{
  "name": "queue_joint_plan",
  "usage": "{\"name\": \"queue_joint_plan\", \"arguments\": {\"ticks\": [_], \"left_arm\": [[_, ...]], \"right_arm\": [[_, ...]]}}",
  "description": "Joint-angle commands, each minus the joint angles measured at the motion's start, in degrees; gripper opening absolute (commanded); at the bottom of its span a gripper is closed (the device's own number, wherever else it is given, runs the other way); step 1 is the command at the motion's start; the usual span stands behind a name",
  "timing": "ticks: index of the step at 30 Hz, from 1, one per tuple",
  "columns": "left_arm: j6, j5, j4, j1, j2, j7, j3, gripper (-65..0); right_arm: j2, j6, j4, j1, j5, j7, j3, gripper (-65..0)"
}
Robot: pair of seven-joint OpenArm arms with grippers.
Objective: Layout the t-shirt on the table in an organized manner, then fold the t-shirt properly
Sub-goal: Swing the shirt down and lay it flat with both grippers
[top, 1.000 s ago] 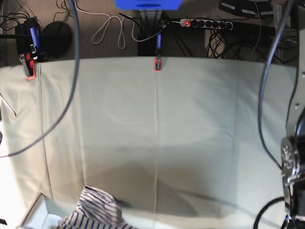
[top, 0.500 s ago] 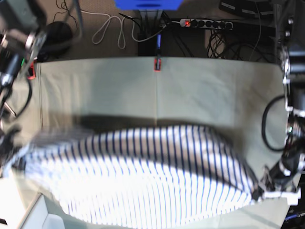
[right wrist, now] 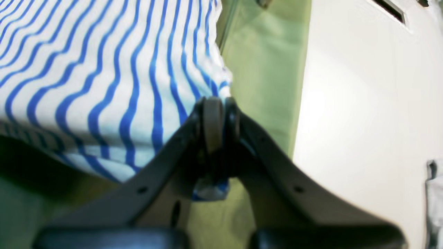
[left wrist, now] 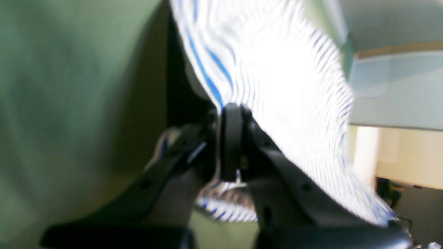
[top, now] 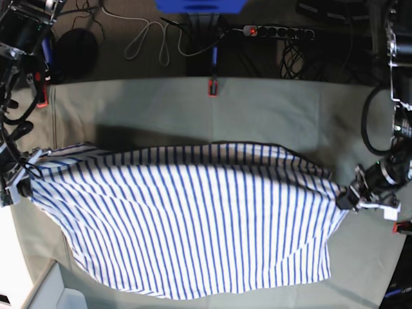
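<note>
- T-shirt (top: 193, 219) in the base view is stretched wide across the table (top: 257, 109), with the stripes running from the far side to the near side. It is held at two opposite ends. The right gripper (top: 20, 175) is at this view's left edge and pinches one end. The left gripper (top: 351, 196) is at this view's right and pinches the other end. A dark shadow lies on the cloth behind the shirt's far edge. A red clamp (top: 212, 87) sits at the middle of the table's far edge, and a power strip (top: 277, 31) lies on the floor beyond it.
- Left wrist view: the left gripper (left wrist: 231, 114) has its jaws pressed together on a pinch of the t-shirt (left wrist: 277, 76). The fabric spreads away from the tips, blurred. The green table (left wrist: 69, 103) fills the left side.
- Right wrist view: the right gripper (right wrist: 215, 107) is also closed tight on the t-shirt (right wrist: 104, 69), at a corner of it. A small bit of striped cloth shows below the tips. The table (right wrist: 266, 69) runs beside the shirt, and next to it is a white surface (right wrist: 363, 103).
</note>
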Motion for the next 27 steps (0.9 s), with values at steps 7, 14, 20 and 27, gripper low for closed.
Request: {"name": "queue_joint_plan", "arguments": {"ticks": [7, 14, 20, 27], "left_arm": [[0.14, -5.29, 7.0, 1.54, -4.84, -0.91, -10.15, -64.9], [0.22, -5.2, 12.63, -0.22, -5.81, -1.0, -17.45, -64.9], [0.22, -5.02, 11.92, -9.97, -5.46, -1.52, -13.67, -64.9], [0.22, 2.89, -1.61, -30.11, 1.84, -1.61, -6.55, -64.9]], "right_arm": [[-4.58, -0.47, 11.87, -2.32, 0.64, 0.83, 11.03, -65.0], [-7.74, -0.47, 19.35, 4.18, 0.64, 0.48, 17.27, -65.0], [-7.13, -0.47, 17.33, 12.97, 0.2, 0.31, 14.81, -65.0], [0.96, -0.47, -3.33, 30.29, 0.29, 0.75, -0.32, -65.0]]}}
